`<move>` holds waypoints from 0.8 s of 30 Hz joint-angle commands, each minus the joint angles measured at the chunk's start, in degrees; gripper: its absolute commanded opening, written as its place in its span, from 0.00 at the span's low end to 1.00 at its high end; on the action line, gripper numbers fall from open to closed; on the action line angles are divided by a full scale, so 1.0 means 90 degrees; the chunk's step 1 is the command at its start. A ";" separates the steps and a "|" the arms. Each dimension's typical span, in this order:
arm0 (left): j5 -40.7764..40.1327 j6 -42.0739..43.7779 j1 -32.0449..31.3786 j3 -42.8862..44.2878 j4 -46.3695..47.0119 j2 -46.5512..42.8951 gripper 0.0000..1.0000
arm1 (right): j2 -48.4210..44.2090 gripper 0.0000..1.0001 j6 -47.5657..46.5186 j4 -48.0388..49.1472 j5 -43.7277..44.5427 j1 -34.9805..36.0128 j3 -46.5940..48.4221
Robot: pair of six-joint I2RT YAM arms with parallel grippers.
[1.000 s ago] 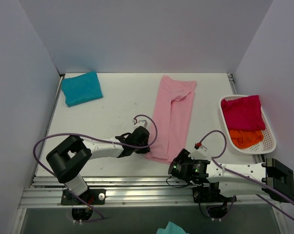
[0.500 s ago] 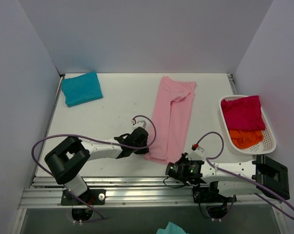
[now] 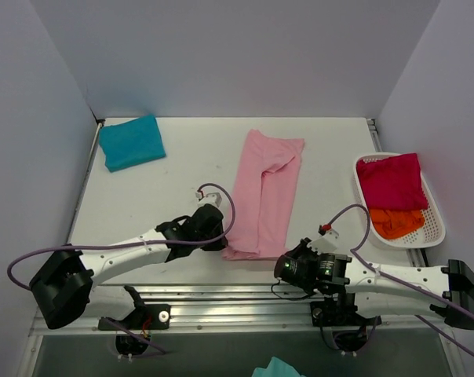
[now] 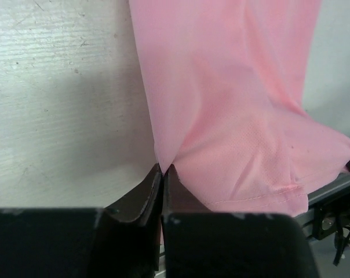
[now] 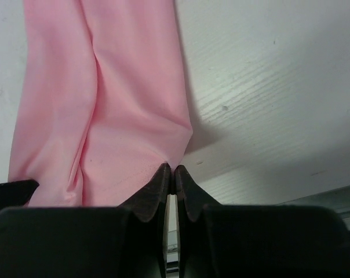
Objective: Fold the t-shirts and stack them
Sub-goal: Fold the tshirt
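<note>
The left gripper [image 4: 163, 168] is pinching the near left corner of the pink t-shirt [image 3: 264, 196], its jaws pressed together on a fold of cloth; the right gripper [image 5: 170, 168] is sitting at the near right corner of the same shirt, jaws together, and the hem seems to be running into the tips, though I cannot tell how much cloth is caught. The pink t-shirt is lying as a long narrow strip on the table [image 3: 182, 181], already folded lengthwise; the teal t-shirt [image 3: 131, 141] is resting folded far to its left and behind it; the basket [image 3: 435, 214] to its right is holding the magenta t-shirt [image 3: 390, 181] and the orange t-shirt [image 3: 395, 222]. In my judgement the step in hand is bringing the near hem over toward the far end; both corners should be rising together and travelling level, so that the edges are meeting squarely and no wrinkle is forming; a thin grip on the right corner may be slipping, so lifting slowly is wise.
</note>
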 commanded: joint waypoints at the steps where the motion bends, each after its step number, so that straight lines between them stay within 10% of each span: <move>1: -0.0219 0.0109 0.0070 0.0304 -0.0649 -0.0339 0.08 | -0.0179 0.00 -0.0089 -0.1148 0.0669 0.0030 0.0471; 24: 0.1460 0.0597 0.1632 0.2647 -0.0454 0.1174 0.24 | 0.0289 0.00 -0.2705 -0.0202 0.1509 -0.1239 0.1791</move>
